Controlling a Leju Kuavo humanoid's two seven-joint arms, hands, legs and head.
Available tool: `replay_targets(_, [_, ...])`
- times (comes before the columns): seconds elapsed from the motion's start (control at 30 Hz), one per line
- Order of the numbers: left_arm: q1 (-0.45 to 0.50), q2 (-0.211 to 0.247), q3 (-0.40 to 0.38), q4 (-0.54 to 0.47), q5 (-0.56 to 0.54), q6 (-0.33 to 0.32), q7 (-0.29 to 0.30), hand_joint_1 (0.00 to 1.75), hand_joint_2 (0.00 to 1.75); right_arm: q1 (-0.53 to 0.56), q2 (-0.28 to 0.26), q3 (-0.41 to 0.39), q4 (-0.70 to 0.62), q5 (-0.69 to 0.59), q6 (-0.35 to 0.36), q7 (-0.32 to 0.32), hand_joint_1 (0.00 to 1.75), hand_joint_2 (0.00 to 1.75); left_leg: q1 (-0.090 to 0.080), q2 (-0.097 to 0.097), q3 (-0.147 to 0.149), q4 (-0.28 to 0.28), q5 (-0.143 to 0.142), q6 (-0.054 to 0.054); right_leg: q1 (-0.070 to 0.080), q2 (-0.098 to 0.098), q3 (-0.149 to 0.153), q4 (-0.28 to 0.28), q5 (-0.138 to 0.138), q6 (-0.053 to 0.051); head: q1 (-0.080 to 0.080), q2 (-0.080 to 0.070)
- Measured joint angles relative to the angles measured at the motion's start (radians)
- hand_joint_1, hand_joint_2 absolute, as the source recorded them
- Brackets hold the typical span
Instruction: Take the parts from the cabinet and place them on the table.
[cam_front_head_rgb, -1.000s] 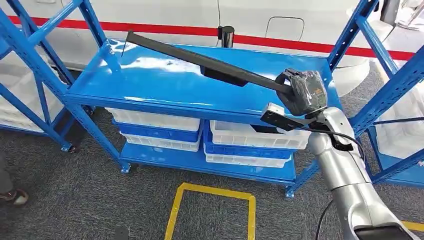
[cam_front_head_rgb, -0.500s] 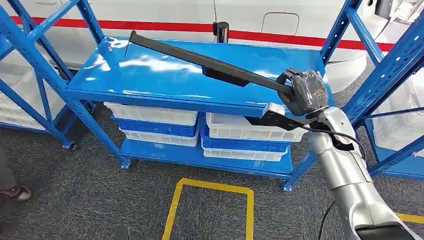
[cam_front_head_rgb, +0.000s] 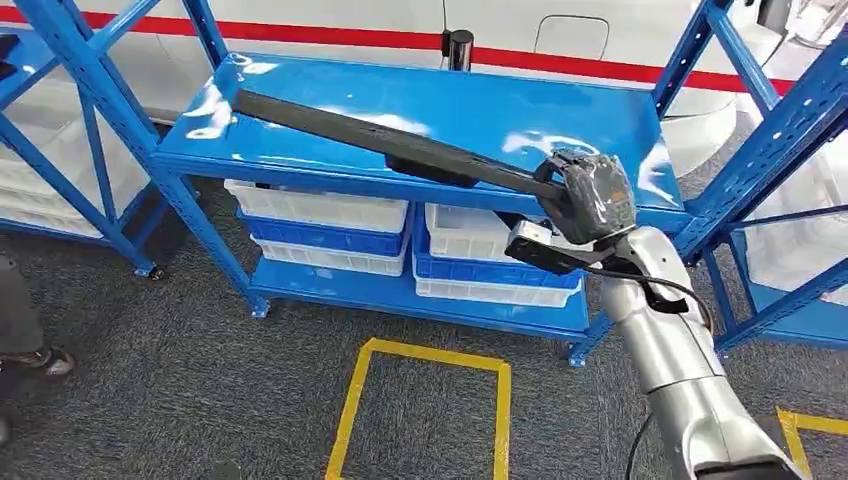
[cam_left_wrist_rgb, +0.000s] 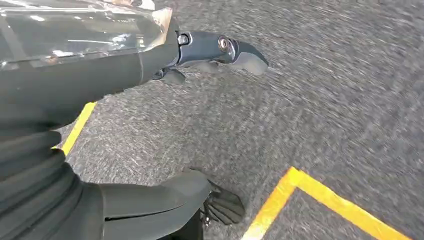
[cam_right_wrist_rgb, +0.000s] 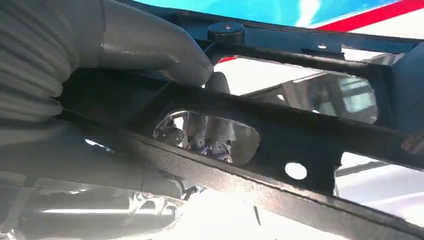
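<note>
My right hand (cam_front_head_rgb: 590, 195) grips one end of a long black bar-shaped part (cam_front_head_rgb: 380, 140). The part stretches left across the top of the blue shelf unit (cam_front_head_rgb: 560, 110), low over its front half; I cannot tell if it touches. In the right wrist view the grey thumb (cam_right_wrist_rgb: 150, 45) presses on the part's black frame (cam_right_wrist_rgb: 310, 135), which has cut-out openings. My left hand (cam_left_wrist_rgb: 75, 100) hangs over the grey carpet, its thumb (cam_left_wrist_rgb: 165, 197) and dark fingers (cam_left_wrist_rgb: 220, 47) apart with nothing in them.
White and blue bins (cam_front_head_rgb: 320, 225) are stacked on the lower shelf. Blue racks stand at the left (cam_front_head_rgb: 80, 100) and right (cam_front_head_rgb: 780, 150). A yellow taped square (cam_front_head_rgb: 425, 400) marks the carpet in front. A person's shoe (cam_front_head_rgb: 40, 360) is at the left edge.
The whole view has shifted slightly. Relative to the shelf, the part's far end has come lower and nearer the front edge, still held by my right hand.
</note>
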Motion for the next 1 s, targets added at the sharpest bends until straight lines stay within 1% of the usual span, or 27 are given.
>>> replay_targets(0.03, [0.001,0.004,0.006,0.0,0.002,0.0,0.0,0.0,1.75,-0.007,0.021,0.006,0.002,0.009,0.0,0.007,1.69,1.75,-0.003,0.002,-0.008,0.001,0.008,-0.007,0.017,0.009,0.012,0.007,0.011,-0.014,0.0,0.0])
replay_targets(0.1, [0.004,0.007,0.016,0.0,0.01,0.003,0.004,0.0,1.75,-0.025,0.051,0.018,0.006,0.018,0.002,0.015,1.69,1.75,-0.005,-0.001,-0.011,0.004,0.02,-0.016,0.017,0.009,-0.005,0.009,0.013,-0.022,-0.003,0.0])
replay_targets(0.13, [0.009,0.01,0.021,0.0,0.011,0.007,0.008,0.0,1.75,-0.034,0.064,0.023,0.008,0.021,0.003,0.017,1.69,1.75,-0.006,-0.002,-0.013,0.0,0.027,-0.023,0.015,0.008,-0.012,0.008,0.019,-0.031,-0.003,0.0])
replay_targets(0.17, [0.014,0.014,0.024,0.0,0.011,0.011,0.013,0.0,1.75,-0.043,0.078,0.027,0.011,0.025,0.006,0.019,1.69,1.75,0.001,-0.006,-0.021,-0.001,0.024,-0.028,-0.004,0.005,-0.018,0.004,0.028,-0.046,-0.002,0.0])
replay_targets(0.23, [0.024,0.015,0.028,0.001,0.014,0.015,0.018,0.0,1.75,-0.059,0.1,0.036,0.013,0.029,0.013,0.022,1.69,1.75,0.005,-0.007,-0.057,0.074,-0.066,-0.041,0.001,0.002,-0.034,0.004,0.047,-0.074,-0.008,0.0])
replay_targets(0.27, [0.03,0.015,0.034,0.001,0.019,0.016,0.019,0.0,1.75,-0.063,0.109,0.041,0.013,0.031,0.013,0.025,1.69,1.75,0.008,-0.007,-0.086,0.163,-0.13,-0.049,0.003,0.001,-0.046,0.005,0.057,-0.077,-0.009,0.0])
replay_targets(0.3, [0.035,0.016,0.038,0.001,0.02,0.016,0.019,0.0,1.75,-0.066,0.114,0.044,0.014,0.03,0.015,0.026,1.69,1.75,0.01,-0.007,-0.111,0.244,-0.168,-0.054,0.004,0.001,-0.056,0.006,0.064,-0.077,-0.009,0.0])
replay_targets(0.33, [0.039,0.016,0.041,0.001,0.021,0.016,0.019,0.0,1.75,-0.066,0.119,0.047,0.016,0.031,0.015,0.026,1.69,1.75,0.012,-0.007,-0.127,0.306,-0.188,-0.057,0.006,0.0,-0.065,0.006,0.072,-0.077,-0.009,0.0])
replay_targets(0.37, [0.044,0.016,0.044,0.001,0.023,0.016,0.018,0.0,1.75,-0.065,0.122,0.048,0.018,0.032,0.015,0.026,1.69,1.75,0.014,-0.007,-0.121,0.325,-0.182,-0.058,0.007,0.0,-0.076,0.007,0.079,-0.073,-0.009,0.0])
replay_targets(0.4, [0.047,0.016,0.046,0.001,0.027,0.016,0.016,0.0,1.75,-0.065,0.124,0.049,0.018,0.034,0.016,0.027,1.69,1.75,0.015,-0.007,-0.087,0.291,-0.158,-0.057,0.007,0.0,-0.086,0.008,0.086,-0.07,-0.01,0.0])
replay_targets(0.43, [0.05,0.016,0.049,0.001,0.03,0.017,0.014,0.0,1.75,-0.066,0.127,0.05,0.018,0.034,0.017,0.027,1.69,1.75,0.015,-0.007,-0.031,0.217,-0.127,-0.053,0.007,0.0,-0.094,0.008,0.093,-0.067,-0.009,0.0])
replay_targets(0.47, [0.052,0.016,0.051,0.001,0.031,0.019,0.011,0.0,1.75,-0.067,0.13,0.051,0.018,0.035,0.021,0.027,1.69,1.75,0.014,-0.007,0.035,0.126,-0.104,-0.047,0.008,0.0,-0.099,0.009,0.098,-0.065,-0.01,0.0])
replay_targets(0.5, [0.052,0.018,0.053,0.001,0.032,0.022,0.009,0.0,1.75,-0.069,0.136,0.053,0.018,0.035,0.025,0.027,1.69,1.75,0.013,-0.009,0.1,0.042,-0.106,-0.039,0.008,0.0,-0.101,0.009,0.104,-0.062,-0.01,0.0])
replay_targets(0.53, [0.052,0.02,0.054,0.001,0.033,0.023,0.007,0.0,1.75,-0.072,0.14,0.053,0.018,0.035,0.03,0.027,1.69,1.75,0.008,-0.008,0.122,0.003,-0.119,-0.034,0.016,0.0,-0.107,0.01,0.108,-0.056,-0.008,0.0])
replay_targets(0.57, [0.054,0.02,0.057,0.001,0.033,0.024,0.005,0.0,1.75,-0.075,0.143,0.056,0.018,0.036,0.034,0.027,1.69,1.75,0.004,-0.008,0.111,0.014,-0.105,-0.027,0.013,-0.002,-0.104,0.007,0.115,-0.048,-0.005,0.0])
replay_targets(0.63, [0.057,0.021,0.064,0.001,0.036,0.023,0.002,0.0,1.75,-0.082,0.152,0.062,0.018,0.036,0.035,0.026,1.69,1.75,-0.001,-0.007,0.108,0.009,-0.105,-0.018,0.012,-0.002,-0.106,0.003,0.125,-0.038,-0.01,0.0])
replay_targets(0.67, [0.06,0.022,0.066,0.001,0.041,0.022,0.0,0.0,1.75,-0.084,0.156,0.066,0.018,0.037,0.039,0.024,1.69,1.75,0.002,-0.005,0.106,-0.004,-0.091,-0.007,0.017,-0.001,-0.108,-0.001,0.132,-0.027,-0.009,0.0])
replay_targets(0.7, [0.064,0.021,0.068,0.001,0.042,0.019,-0.002,0.0,1.75,-0.087,0.156,0.068,0.018,0.036,0.041,0.022,1.69,1.75,0.008,0.001,0.1,-0.012,-0.074,0.001,0.016,-0.001,-0.125,0.022,0.105,-0.03,-0.009,0.0])
replay_targets(0.73, [0.067,0.021,0.069,0.001,0.043,0.018,-0.003,0.0,1.75,-0.09,0.156,0.07,0.018,0.036,0.044,0.019,1.69,1.75,0.008,0.0,0.092,-0.012,-0.068,0.009,0.018,-0.001,-0.14,0.054,0.071,-0.038,-0.006,0.0])
replay_targets(0.77, [0.069,0.022,0.07,0.001,0.046,0.017,-0.004,0.0,1.75,-0.091,0.156,0.072,0.018,0.036,0.044,0.018,1.69,1.75,0.008,0.0,0.077,-0.012,-0.057,0.013,0.016,-0.001,-0.168,0.137,0.013,-0.047,-0.005,0.0])
replay_targets(0.8, [0.072,0.022,0.071,0.001,0.047,0.017,-0.004,0.0,1.75,-0.091,0.156,0.075,0.018,0.036,0.044,0.016,1.69,1.75,0.007,0.0,0.063,-0.011,-0.047,0.015,0.015,-0.001,-0.197,0.226,-0.033,-0.049,-0.006,0.0])
replay_targets(0.83, [0.075,0.022,0.072,0.001,0.047,0.017,-0.004,0.0,1.75,-0.09,0.156,0.077,0.018,0.036,0.044,0.015,1.69,1.75,0.007,0.0,0.05,-0.011,-0.037,0.014,0.015,-0.001,-0.217,0.294,-0.06,-0.046,-0.005,0.0])
replay_targets(0.87, [0.079,0.022,0.074,0.001,0.047,0.017,-0.004,0.0,1.75,-0.089,0.156,0.079,0.018,0.036,0.045,0.014,1.69,1.75,0.007,0.0,0.036,-0.01,-0.027,0.013,0.014,-0.001,-0.219,0.335,-0.064,-0.036,-0.005,0.0])
replay_targets(0.9, [0.082,0.021,0.076,0.001,0.047,0.019,-0.003,0.0,1.75,-0.089,0.156,0.081,0.018,0.035,0.047,0.011,1.69,1.75,0.007,0.001,0.022,-0.009,-0.016,0.01,0.013,-0.001,-0.191,0.315,-0.044,-0.022,-0.004,0.0])
replay_targets(0.93, [0.084,0.021,0.077,0.001,0.047,0.023,-0.003,0.0,1.75,-0.09,0.157,0.082,0.018,0.035,0.047,0.009,1.69,1.75,0.007,0.001,0.012,-0.008,-0.008,0.007,0.011,-0.001,-0.146,0.256,-0.017,-0.01,-0.004,0.0])
replay_targets(0.97, [0.085,0.019,0.079,0.001,0.047,0.024,-0.002,0.0,1.75,-0.091,0.158,0.083,0.018,0.034,0.048,0.006,1.69,1.75,0.008,0.001,0.004,-0.008,-0.001,0.004,0.009,-0.001,-0.09,0.175,0.007,-0.003,-0.004,0.0])
replay_targets(1.0, [0.086,0.019,0.079,0.001,0.049,0.026,-0.002,0.0,1.75,-0.094,0.162,0.085,0.018,0.033,0.048,0.004,1.69,1.75,0.007,0.0,-0.002,-0.004,0.005,-0.001,0.008,-0.002,-0.025,0.081,0.016,-0.003,-0.003,0.0])
